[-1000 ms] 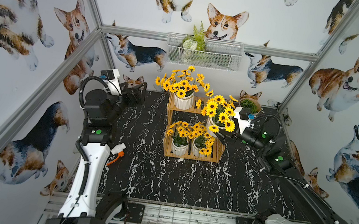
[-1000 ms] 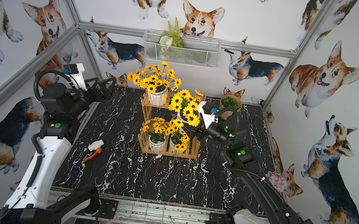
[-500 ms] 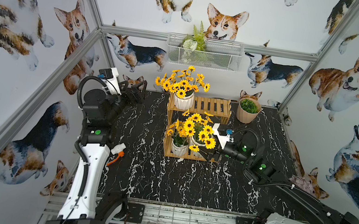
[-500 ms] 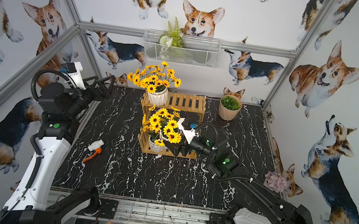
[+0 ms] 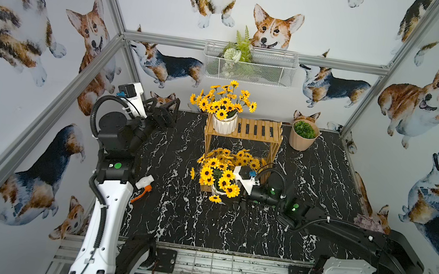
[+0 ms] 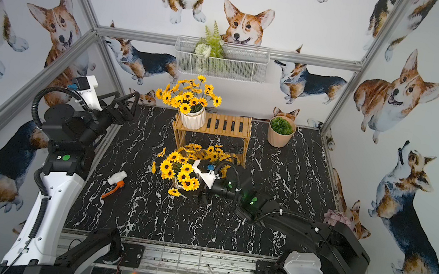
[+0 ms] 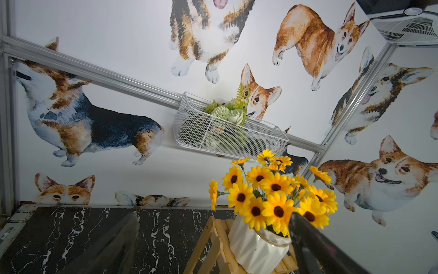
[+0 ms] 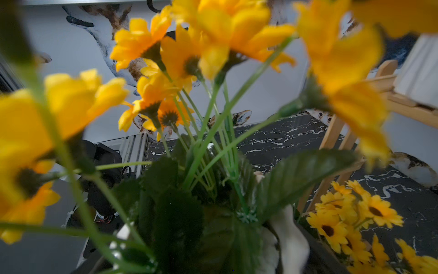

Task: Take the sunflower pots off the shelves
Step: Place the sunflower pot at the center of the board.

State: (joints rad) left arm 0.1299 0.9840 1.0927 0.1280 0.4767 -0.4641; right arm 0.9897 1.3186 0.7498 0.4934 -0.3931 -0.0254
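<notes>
The shelves (image 5: 255, 128) (image 6: 226, 125) stand mid-table, a light-wood two-tier rack. One sunflower pot (image 5: 224, 123) (image 6: 192, 120) (image 7: 257, 246) sits on the left of the top tier. More sunflowers (image 5: 241, 157) (image 8: 350, 220) fill the lower tier. My right gripper (image 5: 228, 197) (image 6: 191, 191) is shut on another sunflower pot (image 5: 217, 179) (image 8: 291, 242), low in front of the rack. Its blooms hide the fingers, and I cannot tell whether it touches the table. My left gripper (image 5: 171, 106) (image 7: 213, 214) hangs open at the back left, apart from the rack.
A beige pot with a green plant (image 5: 303, 136) stands at the back right. A white wire basket with fern (image 5: 249, 63) hangs on the back wall. A white and orange nozzle (image 5: 143, 186) lies near the left arm. A pink flower (image 5: 368, 222) lies by the right wall.
My right gripper has carried its sunflower pot from the right of the top tier down and forward to the front of the rack. The left arm has barely moved.
</notes>
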